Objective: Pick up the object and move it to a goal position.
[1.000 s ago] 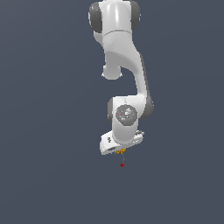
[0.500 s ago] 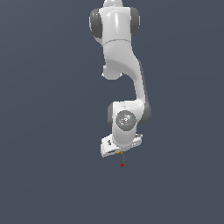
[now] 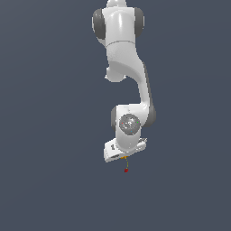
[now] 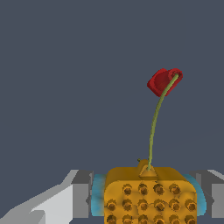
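- The white arm (image 3: 127, 85) hangs down over a plain dark grey backdrop, its round wrist joint sitting just above the fingers (image 3: 122, 158).
- Seen from the wrist, a grey finger (image 4: 82, 193) presses on one flank of the orange object (image 4: 149, 197) and its twin (image 4: 215, 194) on the other, with light-blue patches squeezed between finger and lump; the fingers are clamped onto it.
- The object is a bumpy orange block studded with rows of darker knobs, and it sits right between the fingers, under the wrist joint.
- In the exterior view only a sliver of orange (image 3: 124, 158) peeks out beneath the white hand.
- A thin greenish stem (image 4: 154, 127) curves away from the block and ends in a small red blob (image 4: 162, 81).
- In the exterior view that red blob (image 3: 126, 170) dangles just below the fingers.
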Controlling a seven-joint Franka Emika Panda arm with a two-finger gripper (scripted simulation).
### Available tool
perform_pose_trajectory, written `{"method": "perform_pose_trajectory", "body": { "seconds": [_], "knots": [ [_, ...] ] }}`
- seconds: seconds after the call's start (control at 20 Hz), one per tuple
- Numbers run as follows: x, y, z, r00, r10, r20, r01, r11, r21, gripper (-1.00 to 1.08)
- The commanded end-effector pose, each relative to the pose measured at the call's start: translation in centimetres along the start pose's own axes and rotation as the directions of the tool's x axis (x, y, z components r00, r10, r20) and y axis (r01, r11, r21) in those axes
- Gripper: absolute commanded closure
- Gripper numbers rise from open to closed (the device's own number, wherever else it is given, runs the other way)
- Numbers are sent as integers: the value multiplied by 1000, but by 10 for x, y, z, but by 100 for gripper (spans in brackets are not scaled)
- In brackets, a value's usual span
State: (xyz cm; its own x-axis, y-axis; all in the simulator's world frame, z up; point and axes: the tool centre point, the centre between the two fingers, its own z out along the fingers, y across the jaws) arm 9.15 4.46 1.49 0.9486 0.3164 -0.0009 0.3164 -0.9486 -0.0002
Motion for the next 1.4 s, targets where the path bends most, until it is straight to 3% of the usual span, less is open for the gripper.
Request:
{"method": "perform_pose_trajectory", "body": {
  "seconds": [0.0, 0.5, 1.35],
  "knots": [
    [0, 0, 0, 1000, 0, 0, 0, 1000, 0, 108],
    [6, 4, -47, 1000, 0, 0, 0, 1000, 0, 108],
    [31, 19, -217, 1000, 0, 0, 0, 1000, 0, 108]
  ]
}}
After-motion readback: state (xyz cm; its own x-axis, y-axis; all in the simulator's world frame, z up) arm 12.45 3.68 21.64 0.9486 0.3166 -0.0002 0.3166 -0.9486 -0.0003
